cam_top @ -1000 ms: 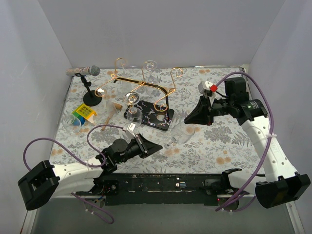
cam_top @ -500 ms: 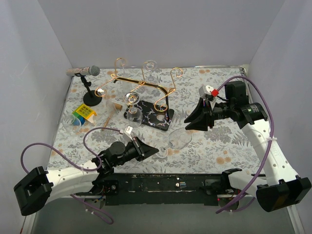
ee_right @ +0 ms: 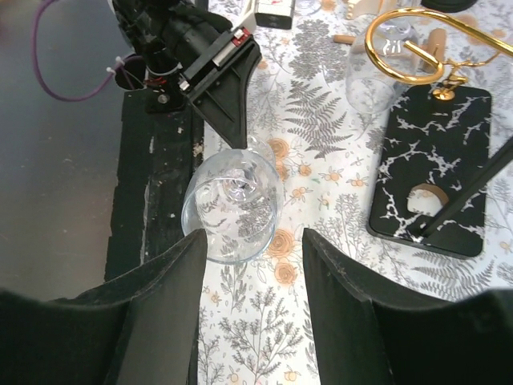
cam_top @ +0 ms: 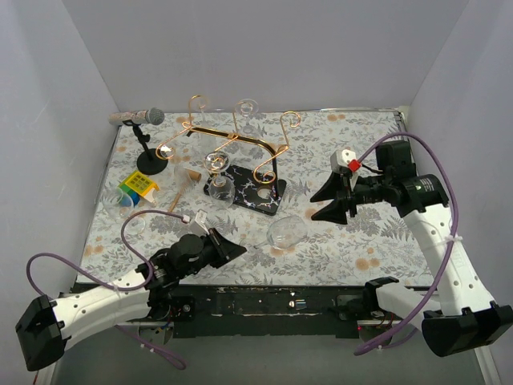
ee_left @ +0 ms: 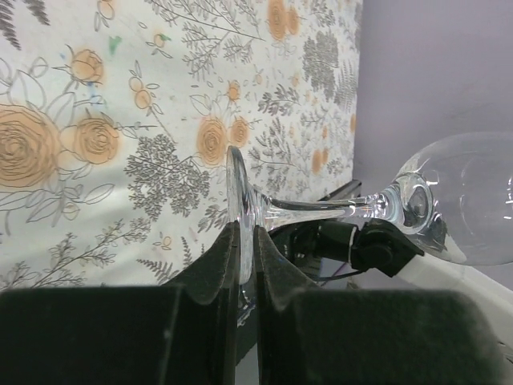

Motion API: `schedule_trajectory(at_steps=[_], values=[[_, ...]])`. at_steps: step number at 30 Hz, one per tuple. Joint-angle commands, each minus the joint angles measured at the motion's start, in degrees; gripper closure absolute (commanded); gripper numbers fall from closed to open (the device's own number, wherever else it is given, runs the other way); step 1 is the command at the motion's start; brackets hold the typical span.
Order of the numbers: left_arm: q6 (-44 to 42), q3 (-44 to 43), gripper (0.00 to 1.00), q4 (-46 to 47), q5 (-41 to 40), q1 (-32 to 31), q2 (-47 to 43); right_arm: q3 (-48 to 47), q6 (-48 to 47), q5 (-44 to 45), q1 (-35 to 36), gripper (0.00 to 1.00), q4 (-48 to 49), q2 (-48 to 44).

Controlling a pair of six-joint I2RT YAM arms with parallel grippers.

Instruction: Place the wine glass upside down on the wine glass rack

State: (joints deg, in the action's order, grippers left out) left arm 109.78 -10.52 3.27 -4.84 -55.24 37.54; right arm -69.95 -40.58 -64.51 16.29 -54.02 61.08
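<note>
one wine glass (cam_top: 287, 231) was pinched by its foot in the left gripper (ee_left: 244, 241), sideways over the near table (cam_top: 361, 241), well apart from the wine glass rack (cam_top: 240, 138); right gripper (cam_top: 325, 204) gaped beside the bowl; inverting and hanging not yet done.

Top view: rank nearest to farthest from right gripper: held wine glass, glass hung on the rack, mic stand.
1. wine glass, just near-left of right gripper, foot in left gripper.
2. hung glass, on the wine glass rack, centre.
3. mic stand, far left.
</note>
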Motion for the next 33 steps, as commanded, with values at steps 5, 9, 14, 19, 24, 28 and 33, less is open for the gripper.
schedule_trajectory(at_steps=[5,9,14,19,24,28,33], values=[[-14.7,-14.8,1.0,-17.8,-4.5,0.0,0.9,-1.8,-0.2,1.0,-2.5,0.41,-0.9,-2.8],[-24.3,-22.9,1.0,-22.8,-5.1,0.0,6.0,-2.2,3.4,1.8,-3.0,0.42,1.6,-2.4],[-33.0,-31.6,1.0,-26.4,-6.0,0.0,10.5,-3.0,13.4,5.9,-5.5,0.42,7.0,-1.9],[-41.1,-39.5,1.0,-29.7,-6.1,-1.0,15.3,-4.7,22.1,4.4,-9.8,0.43,11.6,-0.8],[-49.9,-46.1,1.0,-31.5,-9.0,-4.3,19.5,-6.7,26.5,2.0,-10.2,0.43,13.4,0.9],[-57.2,-50.0,1.0,-30.2,-12.8,-8.4,22.5,-6.3,30.2,2.2,-10.3,0.43,15.9,1.1],[-68.1,-54.9,1.0,-28.2,-20.2,-13.5,27.8,-6.2,34.0,3.3,-11.1,0.43,18.1,0.9]])
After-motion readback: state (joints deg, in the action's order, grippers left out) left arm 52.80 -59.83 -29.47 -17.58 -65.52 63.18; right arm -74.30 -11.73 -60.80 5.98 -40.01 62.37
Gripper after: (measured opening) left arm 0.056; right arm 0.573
